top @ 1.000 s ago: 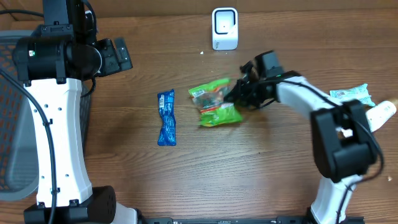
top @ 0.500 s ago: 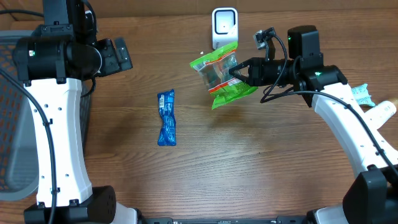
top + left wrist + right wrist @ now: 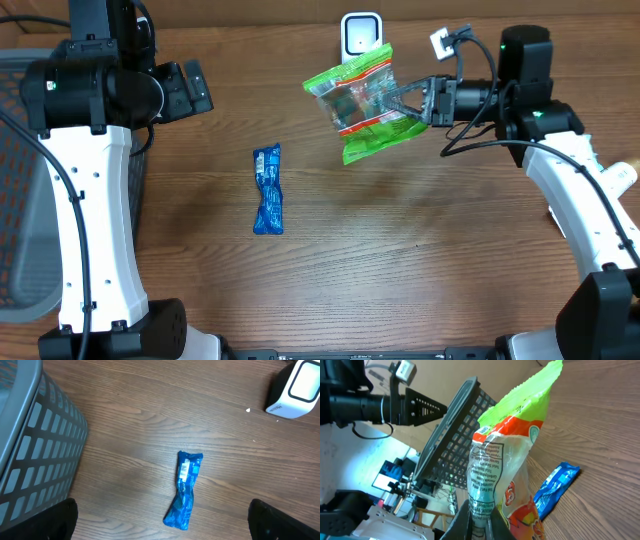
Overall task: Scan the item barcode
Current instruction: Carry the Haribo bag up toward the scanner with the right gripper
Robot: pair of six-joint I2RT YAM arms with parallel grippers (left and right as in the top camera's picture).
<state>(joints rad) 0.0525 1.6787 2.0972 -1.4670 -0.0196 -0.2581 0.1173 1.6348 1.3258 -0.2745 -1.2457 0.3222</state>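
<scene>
presenting step: right fingers (image 3: 464, 527) pinch the green snack bag (image 3: 362, 100), aloft just before the scanner (image 3: 358, 30); left fingers (image 3: 67, 520) wide, well left of it. next, probably: turn its barcode (not discernible) toward the scanner.

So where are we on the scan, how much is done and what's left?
Done: the right gripper is shut on the green snack bag, held up off the table. In hand: the bag hangs by the white scanner; whether its barcode faces it, I can't tell. Left: get the read. The blue packet lies on the table untouched; the left gripper is open, empty.
</scene>
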